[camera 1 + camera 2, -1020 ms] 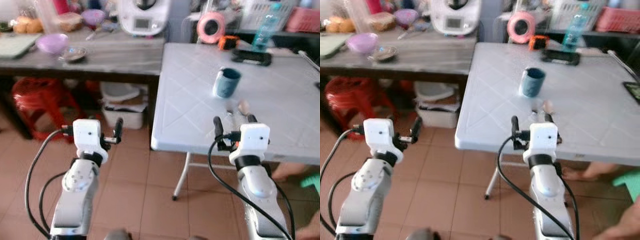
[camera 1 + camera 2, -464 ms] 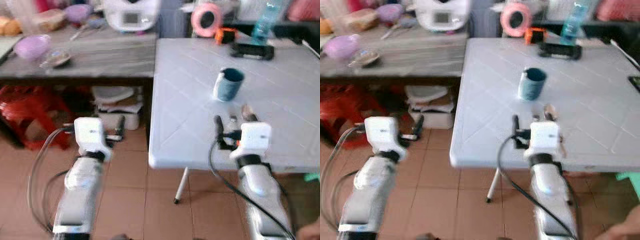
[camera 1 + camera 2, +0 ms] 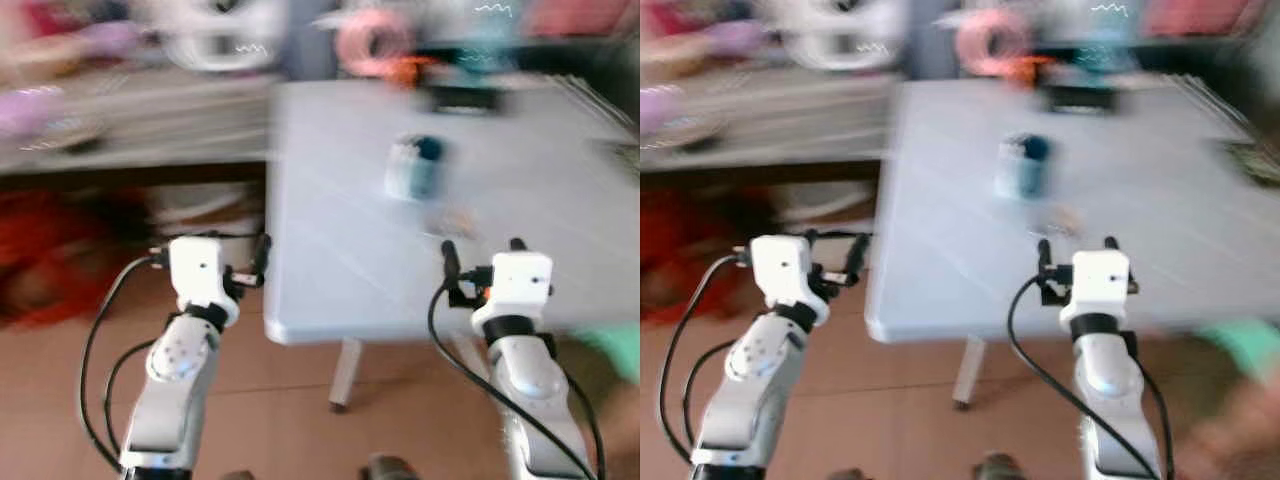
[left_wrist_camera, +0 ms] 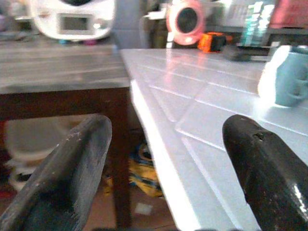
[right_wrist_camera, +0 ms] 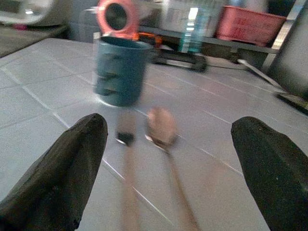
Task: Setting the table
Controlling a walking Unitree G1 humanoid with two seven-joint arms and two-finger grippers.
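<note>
white plastic, moulded in a diamond pattern, makes up the folding bench (image 3: pixel 330 250) ahead of the robot, and the head views are now smeared with motion where half a second ago they were only soft. the whole scene has slid sideways across the frame, so the camera has turned or stepped; the things on the bench have not moved among themselves. this reads as the robot repositioning along the bench, not yet reaching.

the dark teal ribbed cup (image 5: pixel 119 70) stands upright near the middle of the bench, and just in front of it lie two utensils, what look like a wooden-handled spoon (image 5: pixel 161 126) and a second wooden-handled piece (image 5: pixel 126 144), too blurred to name. these are probably the things to set out.

the right hand (image 3: pixel 480 262) hangs over the near edge of the bench, fingers spread wide and empty, pointed at the utensils. the left hand (image 3: pixel 260 262) is also open and empty, just off the bench's left corner, over the tiled floor.

the bench's rounded left edge (image 4: pixel 154 144) runs close beside the left hand, with a dark wooden side bench (image 4: pixel 57 72) beyond a narrow gap. the surface around the cup and utensils is bare, so there is free room to approach from the front.
</note>
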